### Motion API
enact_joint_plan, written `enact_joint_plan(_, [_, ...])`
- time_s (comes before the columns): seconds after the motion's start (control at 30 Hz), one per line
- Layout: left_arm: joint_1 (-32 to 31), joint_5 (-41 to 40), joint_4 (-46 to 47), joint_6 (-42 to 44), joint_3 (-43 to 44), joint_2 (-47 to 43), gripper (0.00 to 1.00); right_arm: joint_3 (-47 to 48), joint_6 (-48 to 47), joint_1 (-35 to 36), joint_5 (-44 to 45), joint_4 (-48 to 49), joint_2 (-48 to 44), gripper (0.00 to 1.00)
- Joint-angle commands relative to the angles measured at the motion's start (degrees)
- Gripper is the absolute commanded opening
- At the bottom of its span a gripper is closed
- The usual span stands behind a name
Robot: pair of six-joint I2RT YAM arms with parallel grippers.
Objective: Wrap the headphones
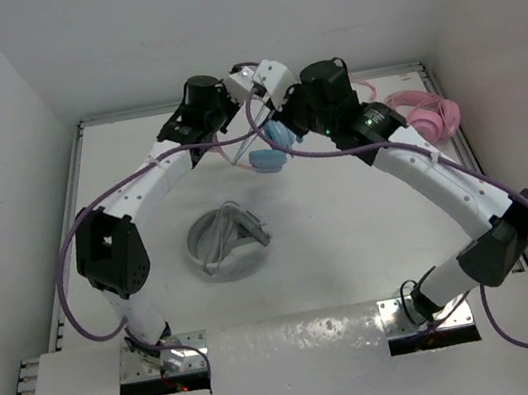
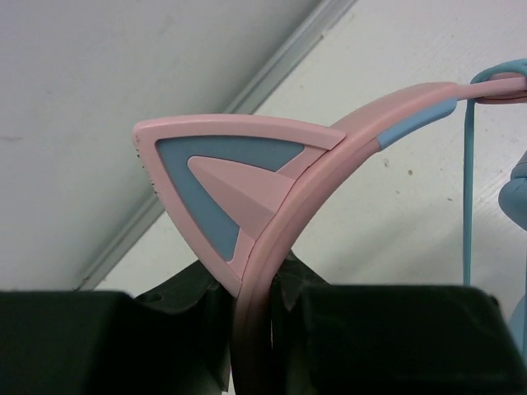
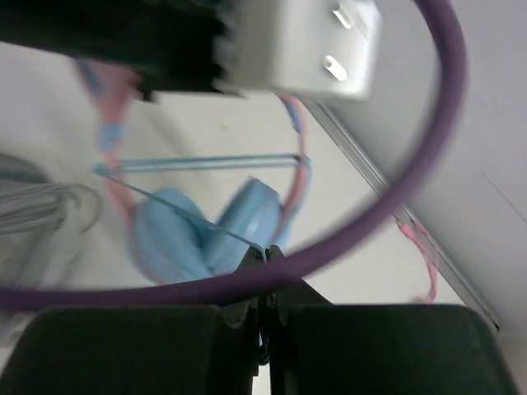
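The headphones (image 1: pixel 270 152) are held up over the back middle of the table, with the light blue ear cups (image 3: pixel 202 230) hanging close together. My left gripper (image 2: pixel 255 290) is shut on the pink headband (image 2: pixel 329 160), just below its cat ear (image 2: pixel 222 177). My right gripper (image 3: pixel 265 253) is shut on the thin light blue cable (image 3: pixel 177 204), which runs taut from the fingertips back toward the headband. Another stretch of cable (image 2: pixel 468 197) hangs down from the headband. In the top view the left gripper (image 1: pixel 229 112) and right gripper (image 1: pixel 289 117) stand close together above the cups.
White-grey headphones (image 1: pixel 226 244) lie in the middle of the table. All-pink headphones (image 1: pixel 428 114) lie at the back right by the wall. A purple robot cable (image 3: pixel 362 222) loops across the right wrist view. The back wall rail (image 2: pixel 247 90) is close behind.
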Motion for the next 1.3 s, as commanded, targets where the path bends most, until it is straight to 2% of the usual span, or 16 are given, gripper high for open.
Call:
enact_joint_plan(0.0, [0.64,5.70,0.17,2.31,-0.38,-6.68,0.00,4.04,-1.46,-6.43,2.12,7.07,1.11,0.00])
enact_joint_plan(0.37, [-0.16,16.69,-11.43,-1.82,-0.04,-10.72,0.00,10.53,5.74,-15.41,-9.12,13.77,10.24,0.00])
enact_joint_plan(0.57, [0.37,21.08,-15.91,-7.09,4.18,-11.08,0.00,6.42,9.08,-18.66,-14.74,16.40,11.23,0.00])
enact_joint_plan(0.67, [0.46,21.44,-17.32,-9.73,6.37,-10.73,0.00,1.68,13.19,-21.55,-23.95,20.61,10.43,0.00])
enact_joint_plan(0.77, [0.55,21.01,-18.12,-11.32,7.61,-10.47,0.00,0.09,14.36,-22.70,-26.96,21.94,10.78,0.00])
enact_joint_plan(0.93, [0.63,14.69,-16.54,-12.20,7.44,-10.03,0.00,-6.75,14.62,-22.97,-27.59,27.20,8.50,0.00])
enact_joint_plan(1.0, [0.64,14.67,-16.54,-12.03,7.44,-9.85,0.00,-7.83,15.58,-22.97,-27.59,29.85,7.80,0.00])
enact_joint_plan(1.17, [0.72,18.36,-18.55,-12.73,8.76,-9.67,0.00,-5.81,15.06,-23.15,-27.85,28.45,9.72,0.00])
enact_joint_plan(1.2, [1.07,20.28,-18.91,-13.51,9.63,-9.59,0.00,-5.55,14.71,-23.15,-28.90,27.84,10.69,0.01])
enact_joint_plan(1.27, [1.86,23.27,-20.31,-15.44,11.47,-9.15,0.00,-5.19,13.31,-23.15,-32.66,26.16,11.66,0.14])
